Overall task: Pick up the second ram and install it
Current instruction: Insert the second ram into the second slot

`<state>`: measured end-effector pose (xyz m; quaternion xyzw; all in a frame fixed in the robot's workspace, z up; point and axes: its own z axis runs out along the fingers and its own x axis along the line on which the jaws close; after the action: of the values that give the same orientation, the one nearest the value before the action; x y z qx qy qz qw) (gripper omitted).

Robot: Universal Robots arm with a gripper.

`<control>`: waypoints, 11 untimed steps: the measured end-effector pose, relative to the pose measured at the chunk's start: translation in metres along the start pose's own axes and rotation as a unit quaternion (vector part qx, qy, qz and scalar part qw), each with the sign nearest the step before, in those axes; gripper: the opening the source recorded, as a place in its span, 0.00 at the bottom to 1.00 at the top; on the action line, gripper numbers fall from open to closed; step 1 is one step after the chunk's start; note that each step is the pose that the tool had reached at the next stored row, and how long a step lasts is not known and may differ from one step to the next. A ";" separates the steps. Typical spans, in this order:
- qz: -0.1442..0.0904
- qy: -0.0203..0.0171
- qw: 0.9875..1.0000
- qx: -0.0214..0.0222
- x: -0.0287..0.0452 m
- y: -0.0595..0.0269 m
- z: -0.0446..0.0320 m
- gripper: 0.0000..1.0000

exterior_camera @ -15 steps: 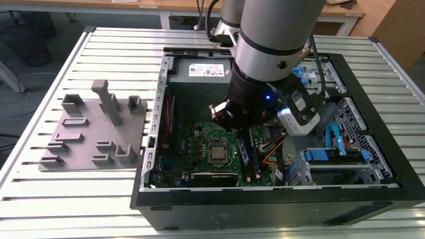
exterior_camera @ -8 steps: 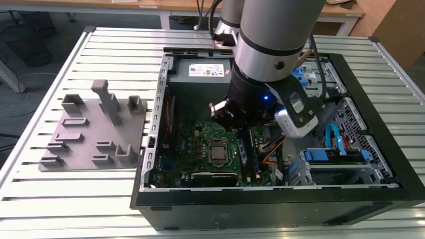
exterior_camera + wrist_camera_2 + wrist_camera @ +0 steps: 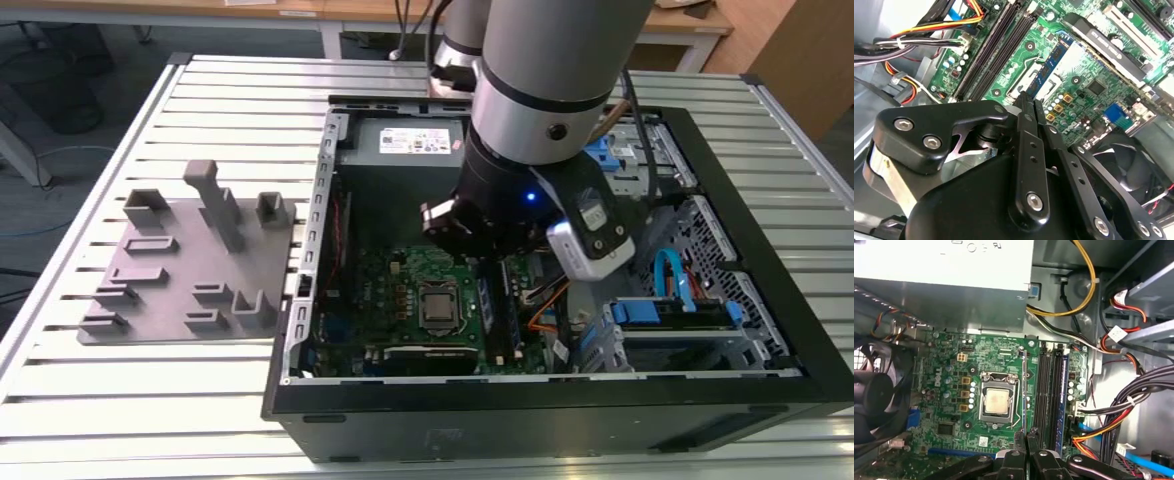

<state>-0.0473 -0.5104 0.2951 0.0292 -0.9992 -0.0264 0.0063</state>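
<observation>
One open computer case (image 3: 534, 425) holds the motherboard (image 3: 949, 375). Above it, the gripper (image 3: 1030, 100) pinches the second ram (image 3: 1050, 67) on edge, its long axis parallel to the memory slots (image 3: 490, 308), which run twelve-to-six o'clock in the exterior view.

**Cam layout**

Exterior view: high, angled down over the case's (image 3: 561, 400) near wall; wide, table (image 3: 134, 400) included. First wrist view: near, square down onto the board (image 3: 949, 370). Second wrist view: nearest, oblique along the gripper (image 3: 1031, 100). Both wrist views share the gripper clamping the ram (image 3: 1024, 390) (image 3: 1050, 65); all three share the CPU socket (image 3: 441, 305) (image 3: 996, 402) (image 3: 1070, 57).
</observation>
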 end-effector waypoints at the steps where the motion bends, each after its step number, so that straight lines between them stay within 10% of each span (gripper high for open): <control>1: 0.004 0.000 1.000 0.000 0.0000 0.0000 0.0000 0.13; 11: 0.040 -0.002 0.999 0.000 0.0000 0.0000 0.0000 0.13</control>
<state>-0.0473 -0.5104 0.2951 -0.0113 -0.9996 -0.0266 0.0052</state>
